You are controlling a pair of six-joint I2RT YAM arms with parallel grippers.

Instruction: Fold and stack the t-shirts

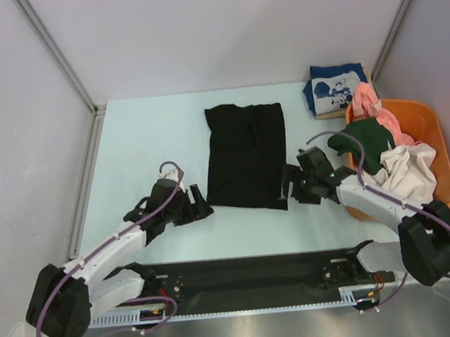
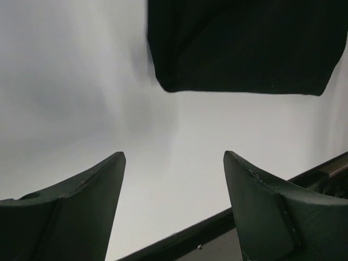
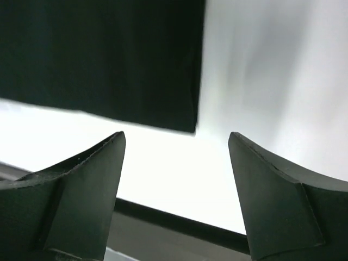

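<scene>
A black t-shirt (image 1: pixel 246 155) lies folded into a long rectangle in the middle of the table. My left gripper (image 1: pixel 200 203) is open just off its near left corner, and the left wrist view shows that corner (image 2: pixel 168 81) ahead of the empty fingers (image 2: pixel 87 190). My right gripper (image 1: pixel 288 189) is open beside the near right corner; the black t-shirt (image 3: pixel 109 60) fills the upper left of the right wrist view. A folded navy t-shirt (image 1: pixel 335 88) with white print lies at the far right. Pink (image 1: pixel 372 103), dark green (image 1: pixel 368 142) and off-white (image 1: pixel 408 168) t-shirts sit in the basket.
An orange plastic basket (image 1: pixel 431 134) stands at the table's right edge, close behind my right arm. A black strip (image 1: pixel 251 271) runs along the near edge between the arm bases. Grey walls with metal posts enclose the table on three sides.
</scene>
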